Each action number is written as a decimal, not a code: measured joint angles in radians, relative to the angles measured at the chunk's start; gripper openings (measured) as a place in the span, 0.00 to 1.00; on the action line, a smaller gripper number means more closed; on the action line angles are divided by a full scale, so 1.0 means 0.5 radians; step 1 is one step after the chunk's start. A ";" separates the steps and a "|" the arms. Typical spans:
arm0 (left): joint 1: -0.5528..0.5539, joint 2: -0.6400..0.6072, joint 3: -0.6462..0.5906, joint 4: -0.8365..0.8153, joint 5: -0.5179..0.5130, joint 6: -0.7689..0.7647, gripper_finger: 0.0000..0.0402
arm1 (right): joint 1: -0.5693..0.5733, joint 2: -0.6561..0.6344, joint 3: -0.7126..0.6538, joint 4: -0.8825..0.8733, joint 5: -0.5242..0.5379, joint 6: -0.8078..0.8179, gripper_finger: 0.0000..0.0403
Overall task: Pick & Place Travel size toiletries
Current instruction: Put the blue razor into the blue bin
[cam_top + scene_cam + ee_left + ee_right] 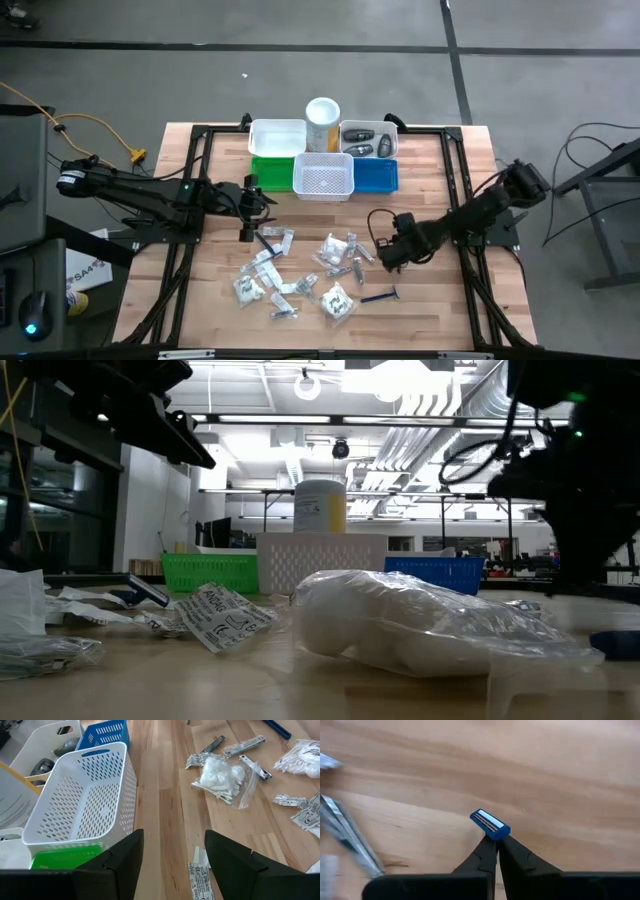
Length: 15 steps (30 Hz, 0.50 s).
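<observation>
Many small toiletries [300, 275] lie scattered over the wooden tabletop [440, 310], in front of a row of bins at its far edge; the right hand [496, 844] is above them, its fingers pinched together, empty, over a blue razor [490, 824]; the razor is not yet clear of the wood as far as I can tell; the left hand [172, 855] hovers released, its fingers apart over bare wood beside the white perforated bin [80, 795], probably waiting its turn; a bag of cotton swabs [222, 780] and nail clippers [245, 746] lie loose ahead of it; dark oval pieces [362, 140] already sit in the white bin behind the blue bin [376, 175], which suggests sorting by kind.
</observation>
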 joint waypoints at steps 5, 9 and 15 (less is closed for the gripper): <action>0.000 0.000 0.000 0.000 0.000 0.000 0.52 | -0.174 -0.196 0.002 -0.036 0.212 -0.319 0.01; 0.000 0.000 0.000 0.001 0.000 -0.006 0.52 | -0.351 -0.333 0.006 0.002 0.399 -0.684 0.01; 0.000 0.000 0.000 0.002 0.000 -0.007 0.52 | -0.721 -0.461 0.006 0.286 0.523 -1.661 0.01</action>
